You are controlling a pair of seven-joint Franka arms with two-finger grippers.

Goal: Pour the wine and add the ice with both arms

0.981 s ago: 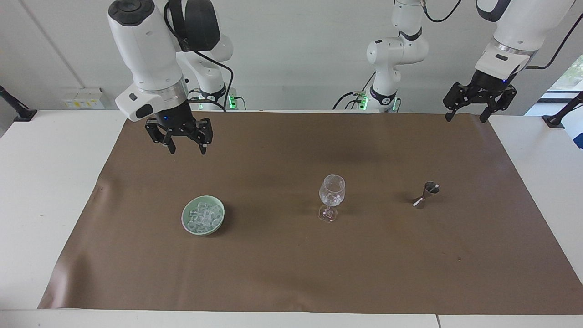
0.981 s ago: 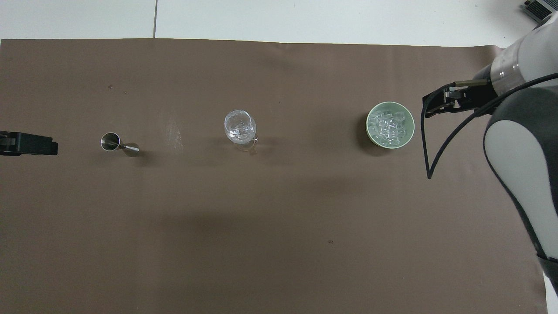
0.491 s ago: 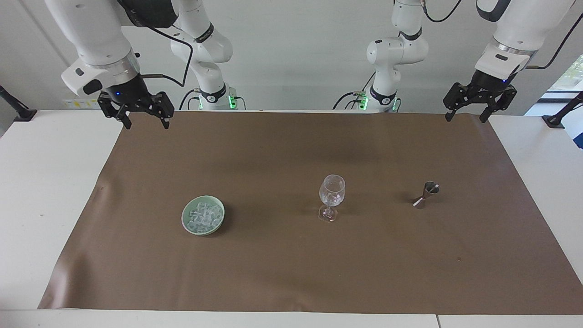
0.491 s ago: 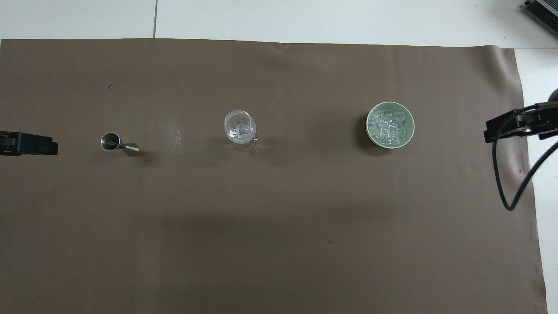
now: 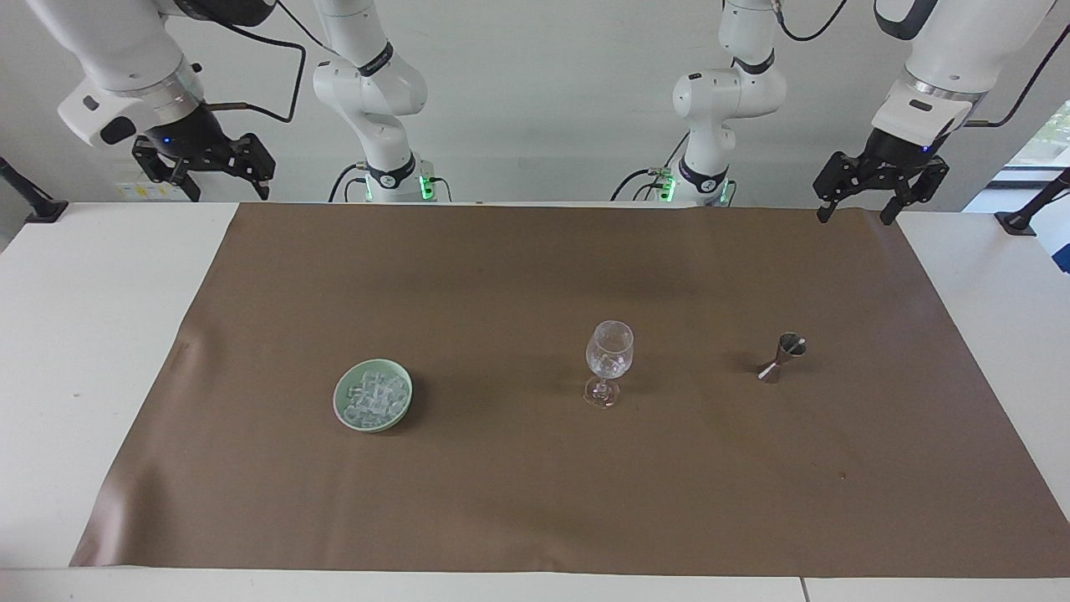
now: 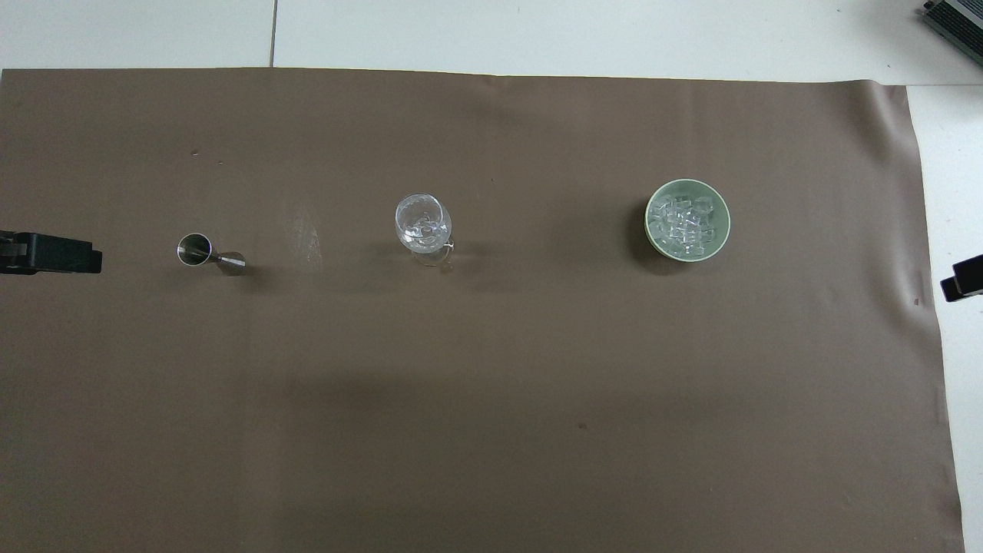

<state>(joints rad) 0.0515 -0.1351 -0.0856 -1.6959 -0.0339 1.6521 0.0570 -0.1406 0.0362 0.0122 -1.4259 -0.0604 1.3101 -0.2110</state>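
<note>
A clear stemmed glass (image 5: 608, 359) (image 6: 424, 226) stands upright mid-mat with glassy pieces inside its bowl. Ice (image 5: 374, 395) (image 6: 686, 221) is heaped in a pale green bowl (image 5: 344, 409) (image 6: 654, 235) toward the right arm's end. A small steel jigger (image 5: 782, 357) (image 6: 201, 252) stands toward the left arm's end. No wine shows. My right gripper (image 5: 224, 184) hangs open and empty, high over the bare table off the mat's short side beyond the green bowl. My left gripper (image 5: 858, 210) hangs open and empty over the mat's other short end beyond the jigger. Only a tip of each gripper shows in the overhead view.
A brown mat (image 5: 535, 502) (image 6: 491, 430) covers most of the white table (image 5: 84, 334). A black clamp arm (image 5: 29, 196) is fixed at the table edge by the right arm's end, and another clamp arm (image 5: 1032, 209) stands at the left arm's end.
My right arm has swung up and away from over the mat near the bowl, out past the mat's edge toward its own end. The left arm has not moved.
</note>
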